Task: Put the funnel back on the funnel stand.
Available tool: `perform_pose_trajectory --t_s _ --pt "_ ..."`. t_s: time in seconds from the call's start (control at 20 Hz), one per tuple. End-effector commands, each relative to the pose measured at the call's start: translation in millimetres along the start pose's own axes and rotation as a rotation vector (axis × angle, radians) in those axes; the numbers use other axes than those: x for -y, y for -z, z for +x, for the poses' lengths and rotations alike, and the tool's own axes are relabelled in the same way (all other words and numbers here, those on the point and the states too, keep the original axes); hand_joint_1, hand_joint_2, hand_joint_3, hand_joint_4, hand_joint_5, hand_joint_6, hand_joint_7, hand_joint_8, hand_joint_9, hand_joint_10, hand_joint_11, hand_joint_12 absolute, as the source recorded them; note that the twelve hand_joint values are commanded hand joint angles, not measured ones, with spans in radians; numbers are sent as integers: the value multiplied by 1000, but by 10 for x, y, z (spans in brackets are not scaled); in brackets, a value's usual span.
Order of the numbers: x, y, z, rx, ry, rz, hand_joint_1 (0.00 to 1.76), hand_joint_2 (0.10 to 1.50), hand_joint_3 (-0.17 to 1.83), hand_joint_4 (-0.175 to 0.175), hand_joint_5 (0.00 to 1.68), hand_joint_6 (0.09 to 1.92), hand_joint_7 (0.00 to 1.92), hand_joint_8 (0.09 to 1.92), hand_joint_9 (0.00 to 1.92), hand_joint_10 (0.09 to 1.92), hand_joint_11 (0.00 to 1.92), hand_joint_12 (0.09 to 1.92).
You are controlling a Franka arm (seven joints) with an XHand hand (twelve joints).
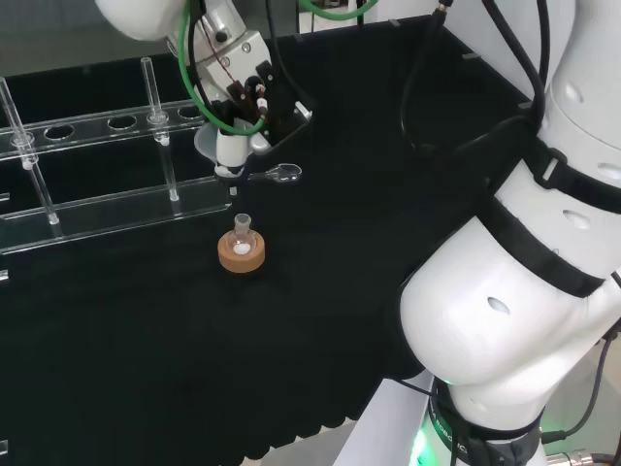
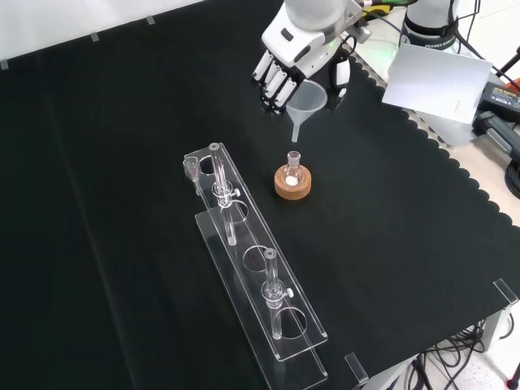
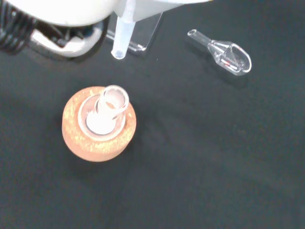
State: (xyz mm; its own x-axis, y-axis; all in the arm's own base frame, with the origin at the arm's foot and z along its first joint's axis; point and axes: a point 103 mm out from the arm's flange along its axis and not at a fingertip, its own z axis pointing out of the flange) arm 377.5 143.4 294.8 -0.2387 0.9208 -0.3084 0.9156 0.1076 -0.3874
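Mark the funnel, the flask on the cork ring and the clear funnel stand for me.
funnel (image 2: pixel 307 97), front view, on its cone.
flask (image 2: pixel 292 168), front view, on its bulb.
funnel stand (image 2: pixel 305 329), front view, on its top plate near the end.

The funnel's stem (image 3: pixel 120 40) hangs clear of a flask (image 3: pixel 110 106) in a cork ring (image 3: pixel 78 136); a glass scoop (image 3: pixel 228 55) lies apart.

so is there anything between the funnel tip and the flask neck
No. In the front view the funnel, held by the hand, hangs above the flask on its cork ring, with a bare gap between. The wrist view shows black cloth there.
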Motion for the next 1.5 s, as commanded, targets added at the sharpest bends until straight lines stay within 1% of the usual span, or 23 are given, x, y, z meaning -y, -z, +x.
perform_pose_trajectory --t_s 0.05,0.35,0.65,0.8,1.1,1.5 --pt "12 200 -87 -8 -16 -23 940 594 618 11 629 602 512 663 848 467 570 1278" --pt "-56 416 -234 -15 -35 -45 939 594 621 11 627 611 512 664 847 468 571 1278" --pt "-182 604 -365 -32 -44 -71 939 594 625 11 626 618 512 666 847 470 573 1279" --pt "-277 697 -429 -49 -38 -83 939 595 626 11 626 621 512 666 847 471 574 1279" --pt "-516 881 -466 -36 -26 -107 939 595 629 10 624 626 512 668 848 472 576 1278" --pt "-823 967 -444 -29 -3 -116 940 595 633 10 623 632 513 670 847 474 584 1276"
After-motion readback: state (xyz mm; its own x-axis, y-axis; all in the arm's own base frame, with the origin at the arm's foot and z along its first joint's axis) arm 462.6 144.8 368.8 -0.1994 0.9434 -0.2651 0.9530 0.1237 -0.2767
